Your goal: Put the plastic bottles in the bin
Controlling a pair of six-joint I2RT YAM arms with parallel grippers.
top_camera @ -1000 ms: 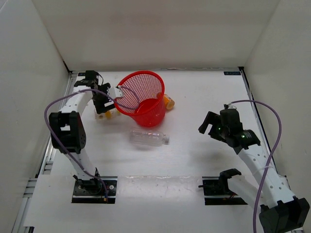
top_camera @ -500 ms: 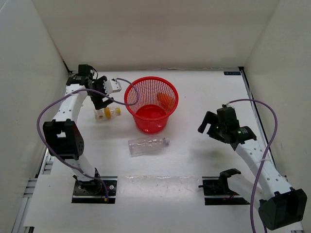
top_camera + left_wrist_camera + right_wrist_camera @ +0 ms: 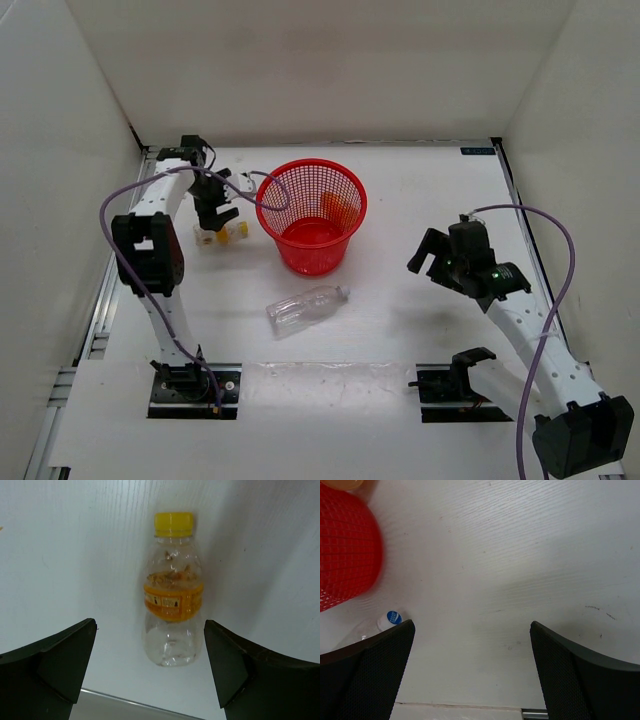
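The red mesh bin (image 3: pixel 313 215) stands upright at the back middle of the table. A small bottle (image 3: pixel 224 234) with orange label and yellow cap lies left of it. My left gripper (image 3: pixel 212 212) hovers open over this bottle. In the left wrist view the bottle (image 3: pixel 172 595) lies cap away, its base just ahead of the gripper (image 3: pixel 150 672). The clear bottle (image 3: pixel 305 308) lies in front of the bin. A second orange bottle (image 3: pixel 340 207) shows through the bin's mesh; I cannot tell if it is inside. My right gripper (image 3: pixel 436 256) is open and empty, right of the bin.
White walls close the table on three sides. A metal rail (image 3: pixel 100 300) runs along the left edge near the small bottle. In the right wrist view the bin (image 3: pixel 345 550) is at the upper left and the clear bottle's cap (image 3: pixel 393 618) beside my left finger (image 3: pixel 367 670).
The bin was tilted with my left gripper at its rim; it now stands upright, and the gripper has moved onto the small bottle. The clear bottle has turned slightly. The right arm barely moved.
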